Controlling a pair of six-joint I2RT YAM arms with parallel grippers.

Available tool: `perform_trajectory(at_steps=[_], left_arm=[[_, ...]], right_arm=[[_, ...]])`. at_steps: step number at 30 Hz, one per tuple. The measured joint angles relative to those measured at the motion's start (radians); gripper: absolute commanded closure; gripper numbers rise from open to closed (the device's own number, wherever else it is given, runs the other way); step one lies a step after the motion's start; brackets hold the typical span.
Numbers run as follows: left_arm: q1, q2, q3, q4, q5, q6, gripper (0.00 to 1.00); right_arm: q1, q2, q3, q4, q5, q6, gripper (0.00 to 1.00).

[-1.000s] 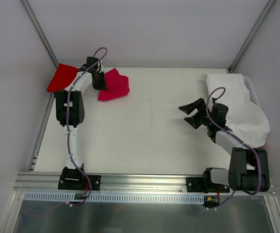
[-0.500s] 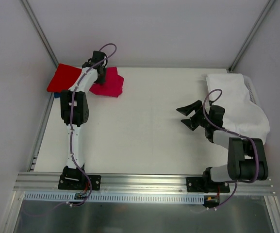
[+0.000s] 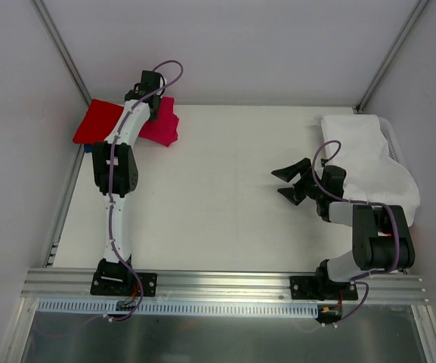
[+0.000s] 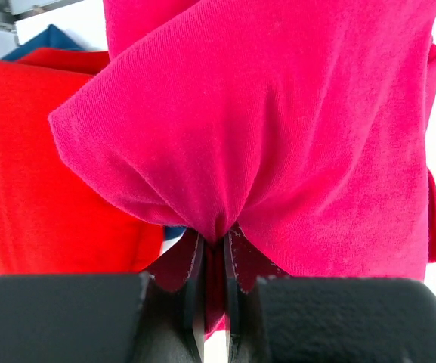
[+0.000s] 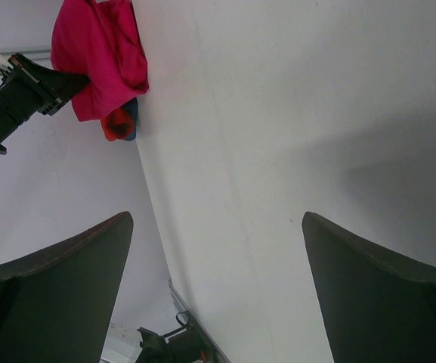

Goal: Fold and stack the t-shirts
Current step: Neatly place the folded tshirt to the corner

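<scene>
A white table [image 3: 225,197] seen from above, with two robot arms mounted along its near edge.

The left arm reaches all the way to the far left corner. Its left gripper [image 4: 214,243] is clenched tight on a bunched fold of the crimson-pink shirt [image 4: 278,113]. In the close view from that wrist, the cloth is squeezed between the two dark fingers [image 4: 191,265] and fans out from the pinch in soft creases. From above, this shirt is a folded packet hanging from the gripper at the far edge of the table, just beside the arm's wrist.

The red shirt [image 3: 97,121] lies flatter to the left of it, in the very corner, partly over the table's left edge. The two shirts touch or overlap; the wrist view shows the pink cloth in front of the red. A blue shirt [image 4: 47,38] peeks out from beneath the red one, only a small corner of it showing.

The right arm is folded back on the right side of the table. Its right gripper [image 3: 292,181] points left, hovering above bare tabletop, fingers spread wide apart and holding nothing. It is well apart from the shirts.

Behind that arm, a large white cloth [image 3: 369,166] is draped along the table's right edge.
</scene>
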Motion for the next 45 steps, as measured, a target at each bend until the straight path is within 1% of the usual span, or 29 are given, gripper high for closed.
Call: perform_trajectory(at_steps=[7,10,15,27,34,45], left_arm=[[0.016,-0.001,0.000,-0.001,-0.086,0.019,1.00],[0.031,-0.006,0.003,-0.004,-0.140,0.022,1.00],[0.070,-0.040,0.004,-0.011,-0.181,0.013,1.00],[0.133,-0.100,0.024,-0.017,-0.172,-0.044,1.00],[0.172,-0.102,0.024,-0.023,-0.151,-0.071,1.00],[0.260,-0.099,0.009,-0.023,-0.113,-0.157,1.00]], right_arm=[[0.002,0.036,0.000,0.030,-0.011,0.013,0.01],[0.003,0.041,0.000,0.042,-0.014,0.018,0.01],[0.004,0.049,0.000,0.055,-0.023,0.024,0.00],[0.004,0.066,-0.002,0.072,-0.029,0.026,0.01],[0.006,0.085,-0.002,0.074,-0.030,0.026,0.01],[0.006,0.099,-0.002,0.076,-0.035,0.026,0.01]])
